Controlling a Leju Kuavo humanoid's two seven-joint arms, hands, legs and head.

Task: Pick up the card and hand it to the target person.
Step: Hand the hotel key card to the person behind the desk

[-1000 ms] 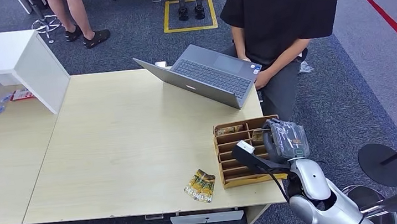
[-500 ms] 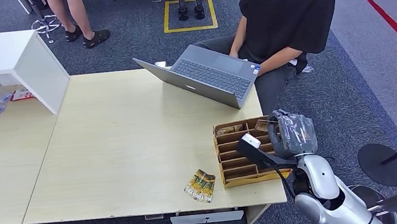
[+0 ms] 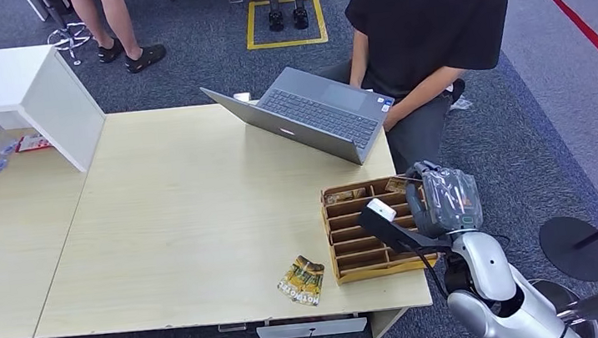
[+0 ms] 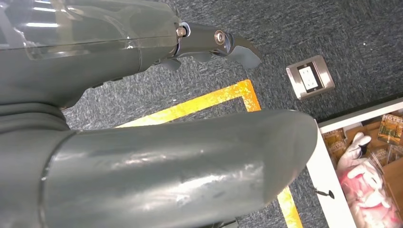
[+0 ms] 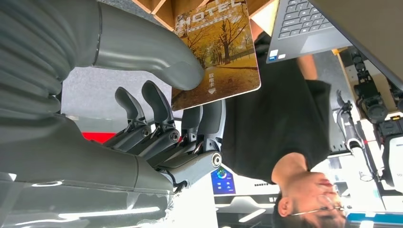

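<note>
1. Pale-wood table (image 3: 192, 222) serves as our landmark; the seated person (image 3: 430, 29) in a black shirt sits past its far right corner, behind the open grey laptop (image 3: 307, 118).
2. We judge the pick done: our right hand (image 3: 443, 200) hangs over the table's right edge, just above the cardboard sorting tray (image 3: 345, 244), thumb and fingers pinching the card (image 5: 219, 50).
3. What is left, in our reading, is carrying the card toward the person and releasing it; no hand of theirs reaches for it yet.
4. Our left hand (image 4: 214, 45) hangs off the table over the carpet, fingers loosely curled around nothing.
5. Several fanned-out cards lie near the table's front edge, left of the tray.
6. The held card reads "HOTEL" above an autumn-tree picture; its smaller characters are too small for us to read.
</note>
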